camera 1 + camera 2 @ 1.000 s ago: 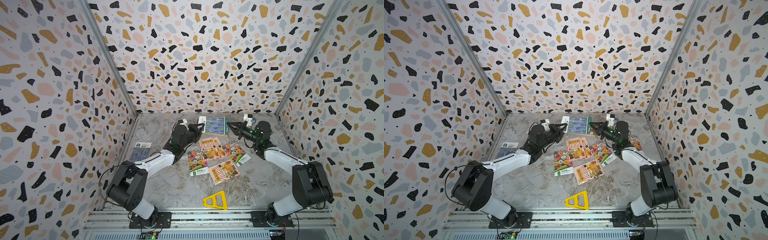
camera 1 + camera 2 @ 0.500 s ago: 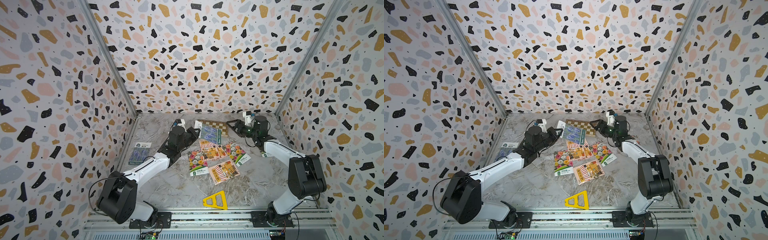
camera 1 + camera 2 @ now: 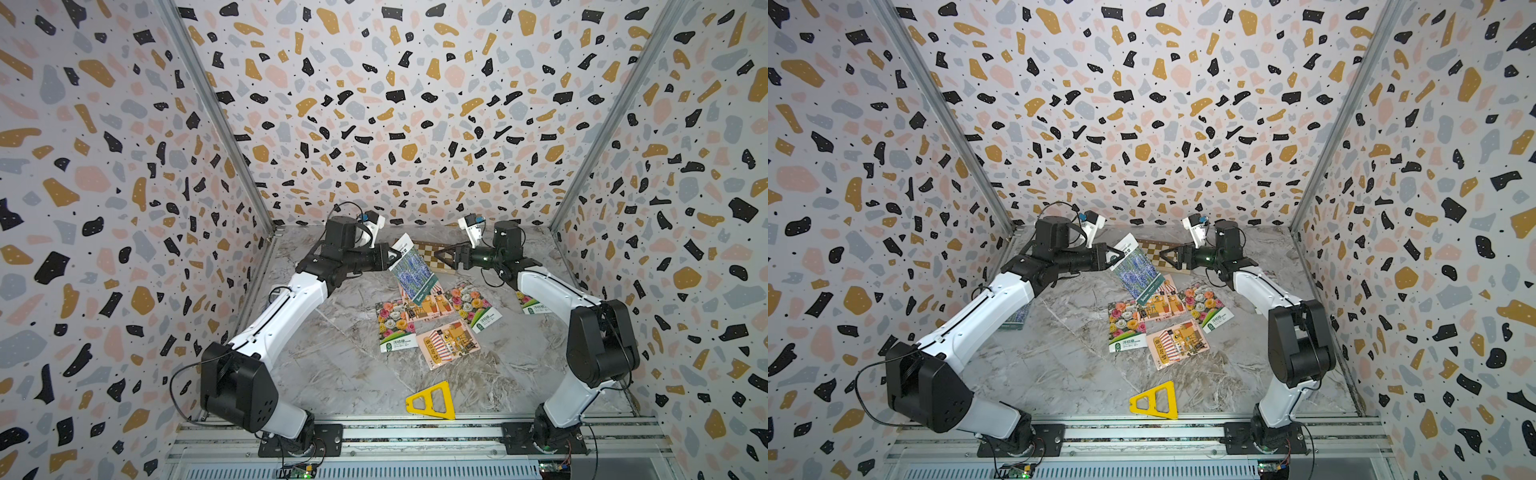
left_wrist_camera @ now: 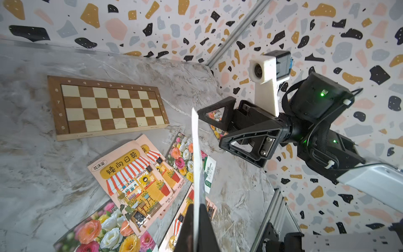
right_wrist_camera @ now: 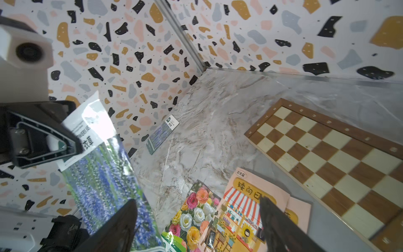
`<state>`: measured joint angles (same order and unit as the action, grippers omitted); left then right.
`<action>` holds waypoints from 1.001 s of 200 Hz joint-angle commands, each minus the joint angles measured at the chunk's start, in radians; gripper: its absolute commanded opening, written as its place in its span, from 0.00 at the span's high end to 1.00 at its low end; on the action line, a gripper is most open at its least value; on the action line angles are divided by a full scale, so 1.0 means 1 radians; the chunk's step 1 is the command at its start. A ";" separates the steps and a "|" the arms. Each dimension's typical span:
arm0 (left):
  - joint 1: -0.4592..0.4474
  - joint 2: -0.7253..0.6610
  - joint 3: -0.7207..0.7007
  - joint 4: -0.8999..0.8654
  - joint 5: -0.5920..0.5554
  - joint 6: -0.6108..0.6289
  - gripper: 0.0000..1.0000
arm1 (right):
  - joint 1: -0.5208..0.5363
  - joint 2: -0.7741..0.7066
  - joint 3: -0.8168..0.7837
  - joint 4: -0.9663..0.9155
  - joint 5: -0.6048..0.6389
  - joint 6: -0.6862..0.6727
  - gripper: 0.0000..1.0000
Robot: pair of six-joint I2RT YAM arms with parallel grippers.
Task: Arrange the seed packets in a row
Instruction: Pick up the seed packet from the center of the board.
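The left gripper (image 3: pixel 392 255) was clenched on the top corner of a purple lavender packet (image 3: pixel 415 272), which hung tilted in the air just in front of the chessboard (image 4: pixel 109 107). The right gripper (image 3: pixel 444 259), jaws spread and empty, hovered above that board. Pinched only at a corner, the glossy packet could swing or slip, and lowering it here risked covering the overlapping loose packets (image 3: pixel 432 320) in front of the board. Bare worktop (image 3: pixel 340 365) lay left of them. A second lavender packet (image 3: pixel 1017 318) lay far left of the board, by the wall.
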<state>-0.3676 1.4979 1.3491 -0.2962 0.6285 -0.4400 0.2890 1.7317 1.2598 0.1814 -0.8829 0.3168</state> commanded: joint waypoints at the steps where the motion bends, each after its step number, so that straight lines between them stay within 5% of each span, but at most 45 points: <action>1: 0.002 0.039 0.079 -0.119 0.136 0.108 1.00 | 0.033 0.012 0.066 -0.031 -0.096 -0.083 0.12; 72: 0.008 0.103 0.145 -0.092 0.167 0.078 1.00 | 0.088 0.122 0.175 -0.074 -0.249 -0.132 0.18; 139: 0.036 0.113 0.142 -0.108 0.159 0.098 1.00 | 0.073 0.049 0.110 -0.038 -0.342 -0.122 0.49; 200: 0.047 0.077 0.093 -0.049 0.131 0.046 1.00 | 0.070 0.025 0.116 -0.033 -0.273 -0.028 0.91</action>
<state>-0.3252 1.6104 1.4601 -0.4026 0.7689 -0.3714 0.3614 1.8114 1.3689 0.1280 -1.1797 0.2283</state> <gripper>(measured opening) 0.047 0.141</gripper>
